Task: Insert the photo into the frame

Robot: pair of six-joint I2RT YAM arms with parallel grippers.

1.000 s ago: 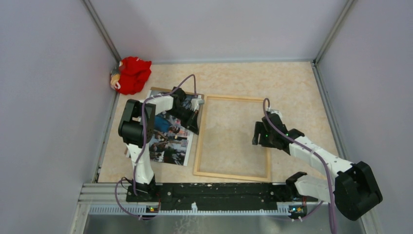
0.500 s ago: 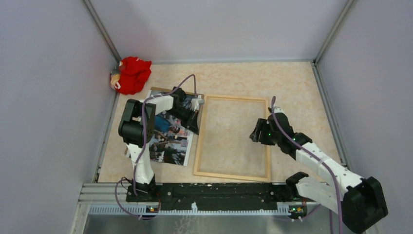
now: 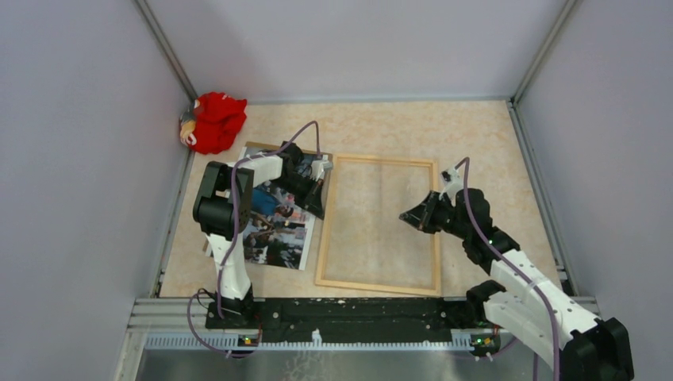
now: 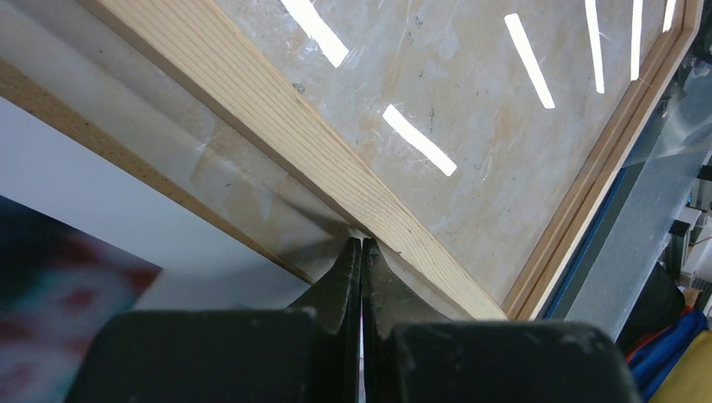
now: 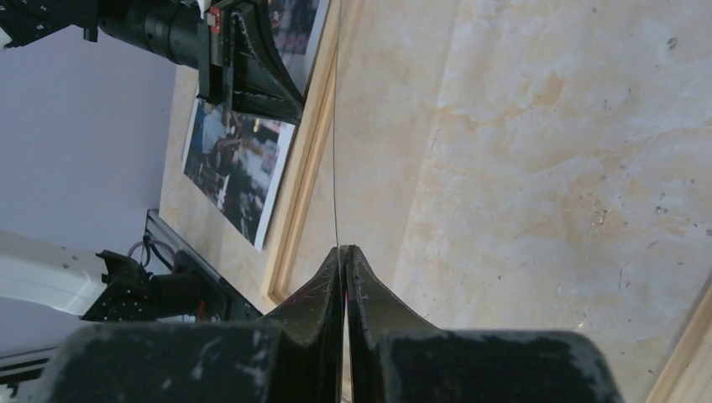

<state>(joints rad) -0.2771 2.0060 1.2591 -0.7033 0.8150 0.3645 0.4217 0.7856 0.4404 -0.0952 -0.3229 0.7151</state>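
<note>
my right fingers (image 5: 369,294) are pinched shut on the thin edge of what looks like the clear pane (image 5: 336,151) over the frame (image 3: 379,284). my left fingers (image 4: 340,285) are closed at its left rail. the photo (image 3: 274,238) lies just left of it. i'd lift the pane slowly and without twisting, so the photo can slide under.

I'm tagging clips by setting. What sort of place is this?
Probably a lab robot test booth, not a home: plain grey panel walls close in the table on three sides, the left arm and right arm are bolted to a metal rail, and the frame and the photo lie out as props.
</note>
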